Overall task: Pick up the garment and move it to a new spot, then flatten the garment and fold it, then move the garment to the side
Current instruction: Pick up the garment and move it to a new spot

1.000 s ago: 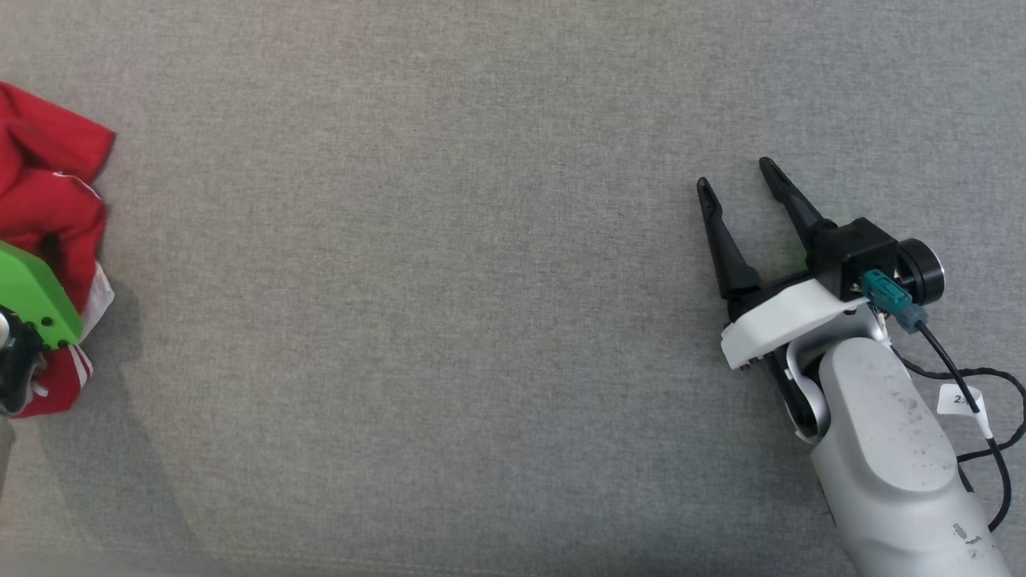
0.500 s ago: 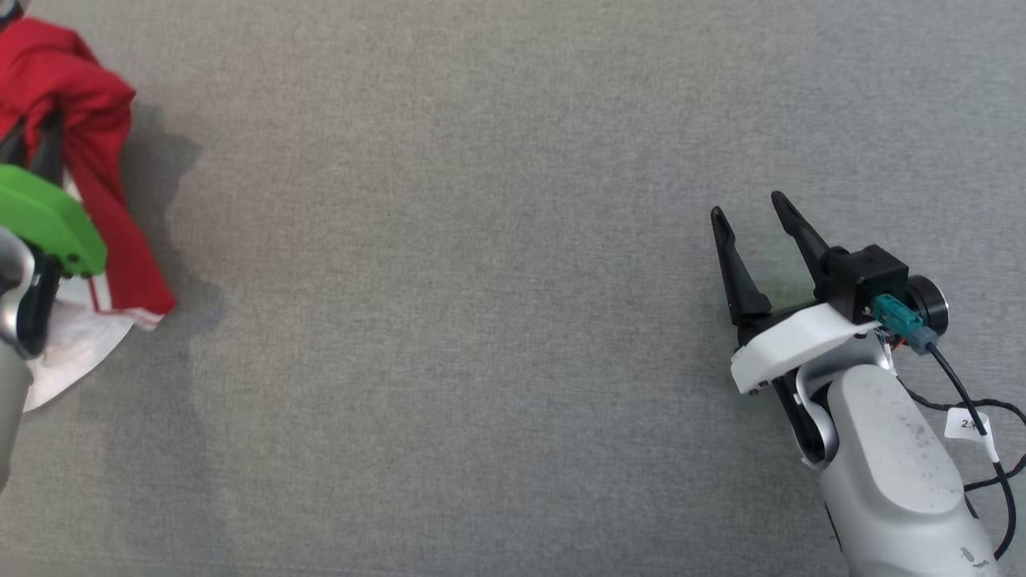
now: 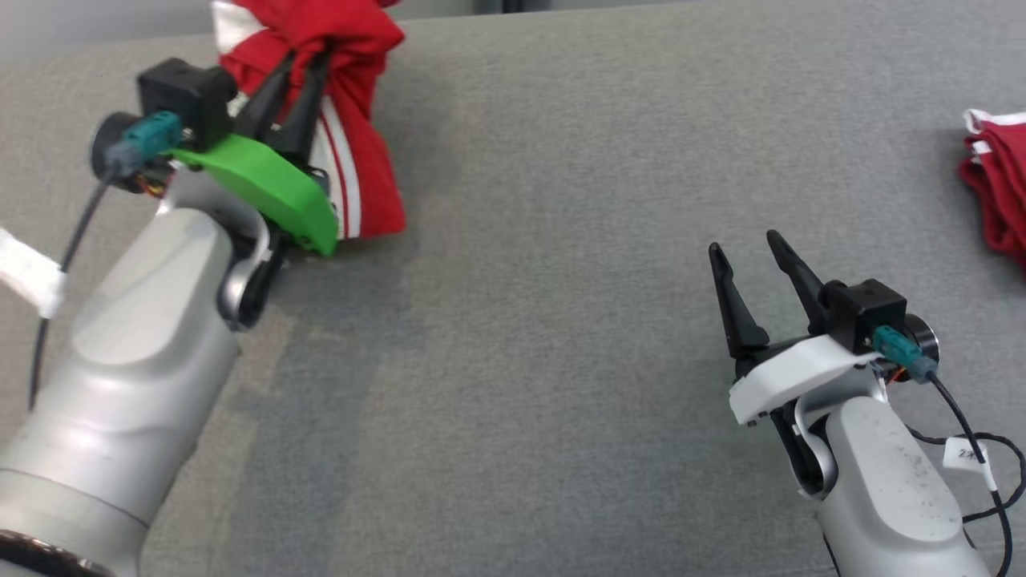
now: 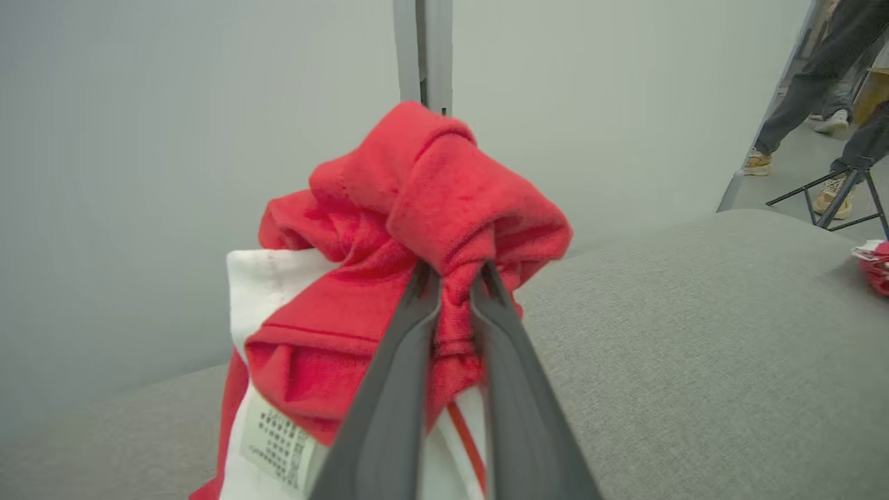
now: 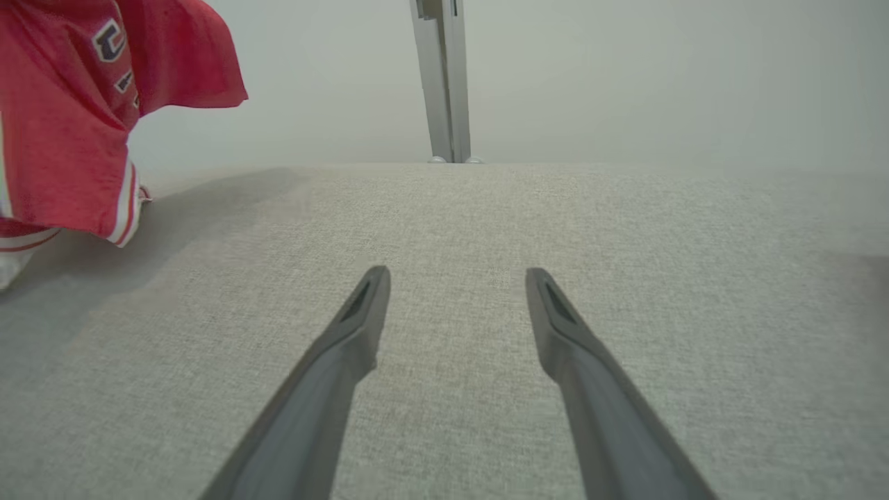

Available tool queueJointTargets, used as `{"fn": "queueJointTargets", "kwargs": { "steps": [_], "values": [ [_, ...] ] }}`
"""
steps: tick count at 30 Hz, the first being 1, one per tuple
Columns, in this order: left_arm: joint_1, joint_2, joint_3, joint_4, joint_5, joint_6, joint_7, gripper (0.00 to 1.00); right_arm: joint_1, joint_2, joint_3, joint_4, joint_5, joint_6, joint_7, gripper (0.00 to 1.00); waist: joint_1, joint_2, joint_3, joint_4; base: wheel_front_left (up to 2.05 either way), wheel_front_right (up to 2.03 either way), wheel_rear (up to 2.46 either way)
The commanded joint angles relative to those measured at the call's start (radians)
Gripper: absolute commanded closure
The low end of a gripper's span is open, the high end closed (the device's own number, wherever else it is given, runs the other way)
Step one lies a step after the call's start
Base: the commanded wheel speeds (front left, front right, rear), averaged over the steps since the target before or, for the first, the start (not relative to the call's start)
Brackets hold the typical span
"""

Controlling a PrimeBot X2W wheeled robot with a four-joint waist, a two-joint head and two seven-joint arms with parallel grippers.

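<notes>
The garment (image 3: 353, 104) is red with white stripes and hangs bunched above the grey table's far left. My left gripper (image 3: 306, 58) is shut on a fold of it. In the left wrist view the two fingers pinch the red cloth (image 4: 430, 229), and a white care label (image 4: 281, 444) hangs below. The garment (image 5: 62, 125) shows at the upper left of the right wrist view, lifted off the surface. My right gripper (image 3: 744, 244) rests low at the right, open with nothing between its fingers (image 5: 361, 312).
A second red and white cloth (image 3: 994, 184) lies at the table's right edge. The grey fabric table (image 3: 545, 280) stretches between the arms. A grey post (image 5: 441, 76) stands behind the far edge. A person's legs (image 4: 799, 90) and a tripod (image 4: 833, 194) are beyond the table.
The head camera has swung, so the picture has shifted. My left gripper has closed on the garment and raised it off the table. The right gripper stays open.
</notes>
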Motion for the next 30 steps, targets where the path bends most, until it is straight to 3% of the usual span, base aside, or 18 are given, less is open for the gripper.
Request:
{"fn": "queueJointTargets", "kwargs": {
  "steps": [1,11,12,13,14,20,24,30],
  "values": [
    [0.022,-0.026,-0.016,-0.009,-0.01,-0.003,-0.007,1.0,0.017,-0.004,0.0,-0.002,0.011,-0.002,-0.005,0.0,0.0,-0.0001,-0.037,-0.108,0.0,0.0,0.0],
    [0.061,-0.185,-0.16,0.03,-0.032,-0.003,-0.009,1.0,0.043,-0.004,0.004,-0.003,0.029,-0.002,-0.005,0.0,0.0,-0.0001,-0.033,-0.253,0.0,0.0,0.0],
    [0.07,-0.196,-0.176,0.047,-0.035,-0.003,-0.008,0.87,0.046,-0.003,0.004,-0.003,0.032,-0.002,-0.005,0.0,0.0,-0.0001,-0.032,-0.258,0.0,0.0,0.0],
    [0.075,-0.203,-0.188,0.061,-0.032,-0.003,-0.009,0.22,0.047,-0.004,0.002,-0.004,0.034,-0.002,-0.005,0.0,0.0,-0.0001,-0.032,-0.261,0.0,0.0,0.0],
    [0.079,-0.209,-0.193,0.074,-0.029,-0.003,-0.014,0.0,0.048,-0.004,0.002,-0.004,0.034,-0.002,-0.005,0.0,0.0,-0.0001,-0.033,-0.263,0.0,0.0,0.0],
    [0.14,-0.224,-0.168,0.149,-0.013,0.014,-0.031,0.0,0.062,-0.003,-0.018,-0.003,0.027,-0.002,-0.005,0.0,0.0,-0.0001,-0.054,-0.24,0.0,0.0,0.0],
    [0.21,-0.195,-0.045,0.092,0.03,0.069,-0.03,0.0,0.067,-0.004,-0.027,-0.007,0.017,-0.002,-0.005,0.0,0.0,-0.0001,-0.071,-0.207,0.0,0.0,0.0],
    [0.375,-0.157,0.143,-0.032,0.145,0.095,-0.03,0.0,0.083,-0.005,-0.041,0.007,0.0,-0.002,-0.005,0.0,0.0,-0.0001,-0.108,-0.15,0.0,0.0,0.0]
  ]
}}
